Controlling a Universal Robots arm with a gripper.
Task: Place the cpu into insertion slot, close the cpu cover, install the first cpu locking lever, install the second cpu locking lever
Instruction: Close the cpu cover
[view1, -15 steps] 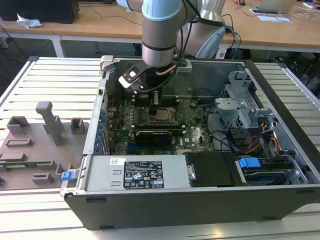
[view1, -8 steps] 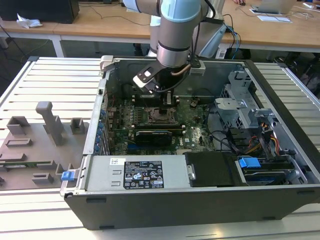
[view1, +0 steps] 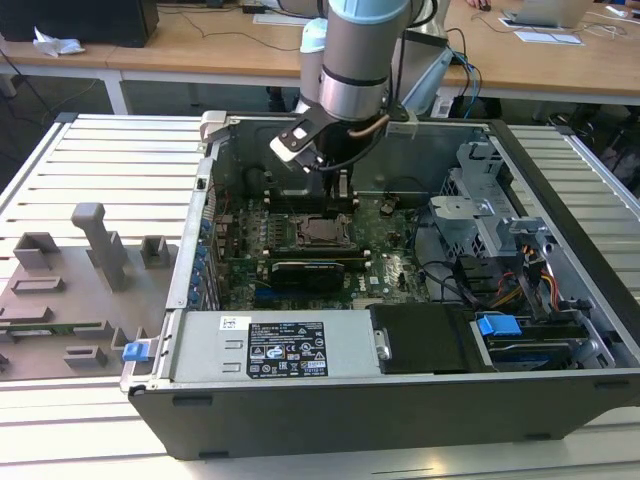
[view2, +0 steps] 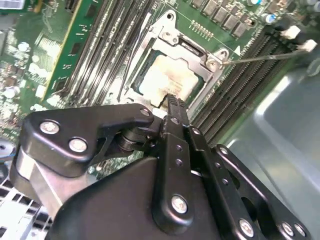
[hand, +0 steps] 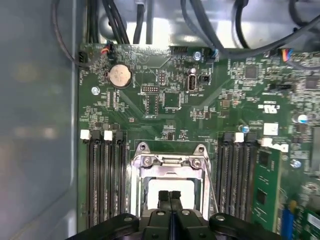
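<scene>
Pincer (hand: 169, 195) pressed together, empty, tips just above cpu (hand: 152, 192). Cpu seated in insertion slot (view2: 136, 70); cpu cover (hand: 169, 161) down over it. One locking lever (view2: 265, 56) sticks out sideways.

Exterior view overlooks case (view1: 300, 420); close wrist views share the cpu cover (view2: 192, 54) (hand: 168, 161).

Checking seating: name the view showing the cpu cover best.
First wrist view: the cpu cover faces the camera, lying over the cpu. The second wrist view shows it slanted, partly behind the gripper; the exterior view, distant.
</scene>
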